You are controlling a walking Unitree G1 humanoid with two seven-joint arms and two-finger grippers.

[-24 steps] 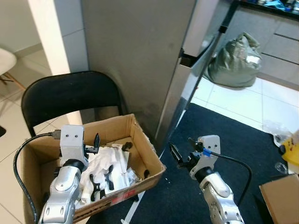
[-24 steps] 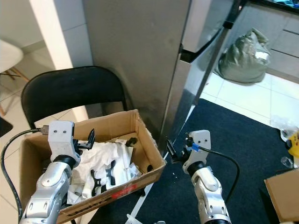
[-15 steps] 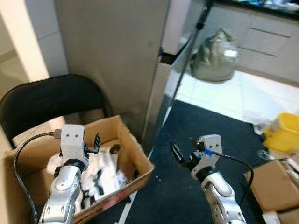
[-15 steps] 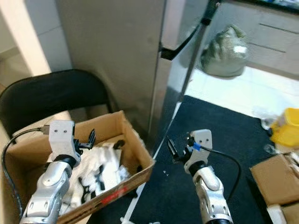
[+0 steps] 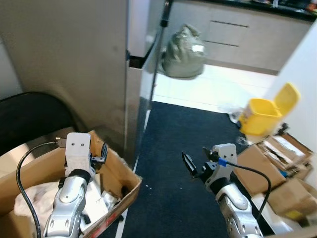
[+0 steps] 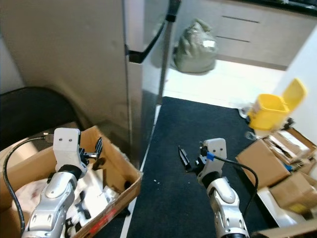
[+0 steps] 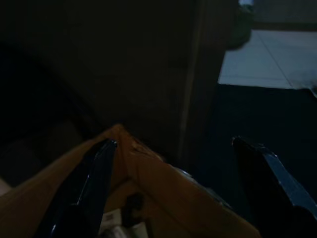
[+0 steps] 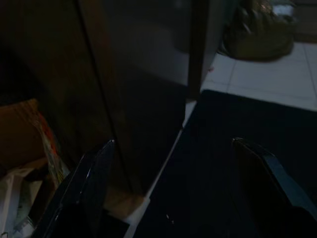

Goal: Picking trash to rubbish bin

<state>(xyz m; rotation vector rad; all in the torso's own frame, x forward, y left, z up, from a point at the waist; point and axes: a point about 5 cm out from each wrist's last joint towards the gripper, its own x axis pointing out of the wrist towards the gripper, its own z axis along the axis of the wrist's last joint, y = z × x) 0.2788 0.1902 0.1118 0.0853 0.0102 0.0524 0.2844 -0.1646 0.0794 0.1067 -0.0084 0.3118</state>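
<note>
A cardboard box [image 5: 120, 170] at my lower left holds crumpled white trash [image 5: 27, 204] and some dark bits. My left gripper [image 5: 103, 151] hovers over the box's far corner, open with nothing between its fingers; the left wrist view looks past the box's rim [image 7: 148, 171]. My right gripper [image 5: 194, 162] hangs open and empty above the dark rug [image 5: 173, 134]. A yellow bin [image 5: 259, 117] with its lid flipped up stands on the floor at the right, well beyond the right gripper.
A tall grey fridge [image 5: 74, 49] rises just behind the box, with a black chair [image 5: 25, 116] to its left. A grey-green sack [image 5: 183, 47] leans by the cabinets at the back. Several cardboard boxes [image 5: 257, 163] lie at the right, near the bin.
The camera has swung to the right: box and chair slid left, the yellow bin and the cardboard at the right came into view. Both grippers keep their pose.
</note>
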